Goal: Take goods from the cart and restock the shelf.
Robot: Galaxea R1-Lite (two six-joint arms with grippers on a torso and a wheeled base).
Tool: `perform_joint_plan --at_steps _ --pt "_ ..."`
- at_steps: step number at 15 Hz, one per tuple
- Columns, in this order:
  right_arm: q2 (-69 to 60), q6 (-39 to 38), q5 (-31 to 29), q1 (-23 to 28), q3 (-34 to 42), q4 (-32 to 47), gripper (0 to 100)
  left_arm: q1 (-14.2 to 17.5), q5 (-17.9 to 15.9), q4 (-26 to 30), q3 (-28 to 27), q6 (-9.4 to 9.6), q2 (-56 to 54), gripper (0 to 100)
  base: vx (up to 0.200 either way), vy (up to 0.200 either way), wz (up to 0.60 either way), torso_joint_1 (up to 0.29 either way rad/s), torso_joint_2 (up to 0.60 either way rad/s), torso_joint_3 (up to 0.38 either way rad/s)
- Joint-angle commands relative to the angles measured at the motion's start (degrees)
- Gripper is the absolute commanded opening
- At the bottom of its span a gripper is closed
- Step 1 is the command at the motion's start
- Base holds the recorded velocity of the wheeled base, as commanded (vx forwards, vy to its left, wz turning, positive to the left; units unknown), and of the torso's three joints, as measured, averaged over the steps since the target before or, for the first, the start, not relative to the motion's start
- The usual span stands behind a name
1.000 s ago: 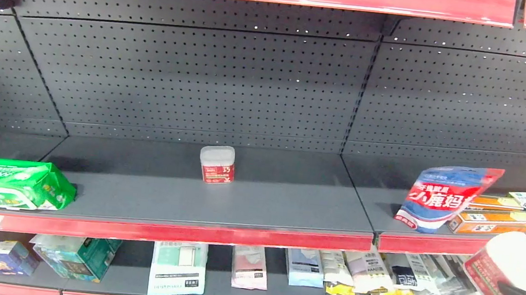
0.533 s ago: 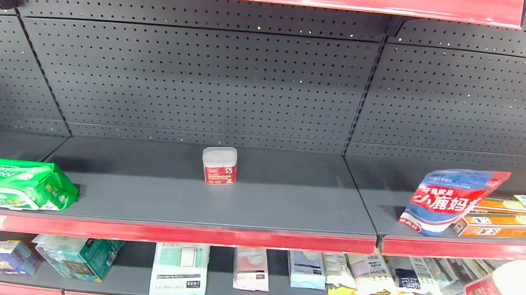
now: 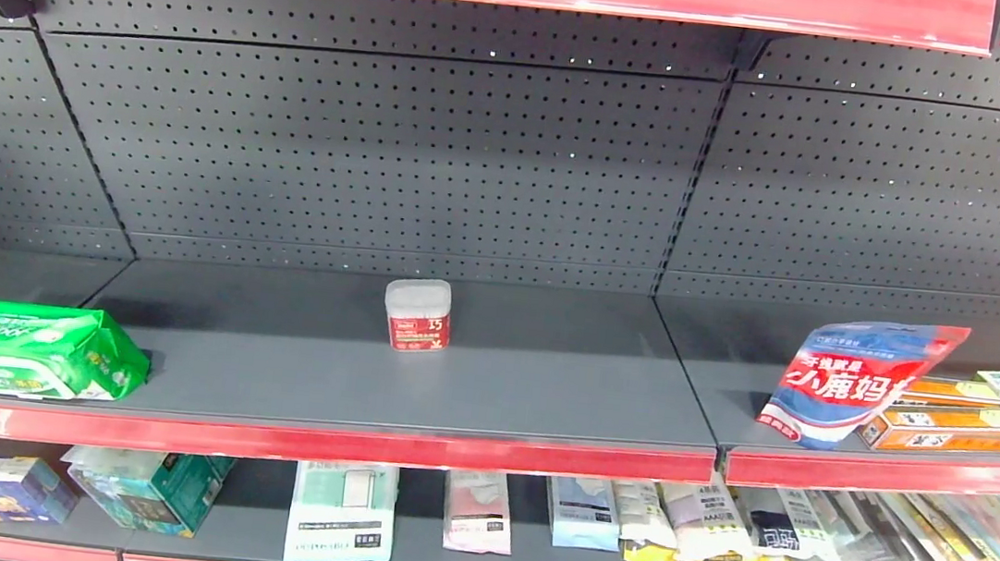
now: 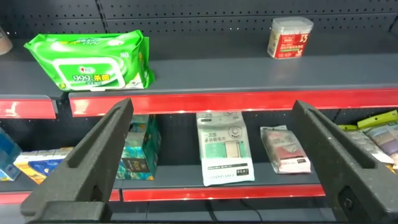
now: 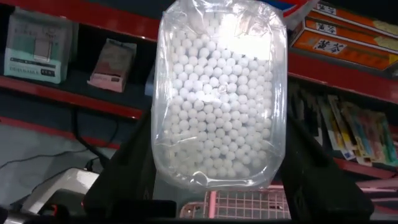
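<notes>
One red-edged grey shelf [image 3: 526, 385] ahead; left gripper [image 4: 211, 104] gapes empty, right gripper [image 5: 221, 127] clasps a swab tub [image 5: 221, 74].

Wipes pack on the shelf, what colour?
The wipes pack is green with white, clearest in left wrist view.

You're looking at a shop aisle: a grey shelf [image 3: 415, 383] with a red front strip [image 3: 343, 443], a perforated back panel [image 3: 365, 146], and sealed packs such as the green wipes pack [image 3: 33, 349].

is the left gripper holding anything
No, the left gripper is wide open, with nothing between its jaws.
</notes>
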State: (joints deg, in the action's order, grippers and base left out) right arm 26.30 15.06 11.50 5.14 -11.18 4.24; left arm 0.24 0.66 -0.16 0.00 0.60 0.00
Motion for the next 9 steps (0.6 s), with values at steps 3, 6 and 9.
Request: perform_joint_plan --at_steps 3,6,9 --pt "-7.4 -3.8 -0.2 0.0 0.7 0.2 0 -0.4 -1.1 0.0 0.0 1.07 1.1 100 0.000 0.000 0.00 0.000 0.00 0.000" --pt "-8.7 -4.9 -1.3 0.3 0.6 0.6 0 -0.1 2.6 -0.3 -12.8 2.65 14.7 100 0.000 0.000 0.00 0.000 0.00 0.000" --pt "-9.3 -4.9 -1.3 0.4 1.4 0.6 0 0.3 3.8 -3.4 -31.1 -4.64 40.2 100 0.000 0.000 0.00 0.000 0.00 0.000"
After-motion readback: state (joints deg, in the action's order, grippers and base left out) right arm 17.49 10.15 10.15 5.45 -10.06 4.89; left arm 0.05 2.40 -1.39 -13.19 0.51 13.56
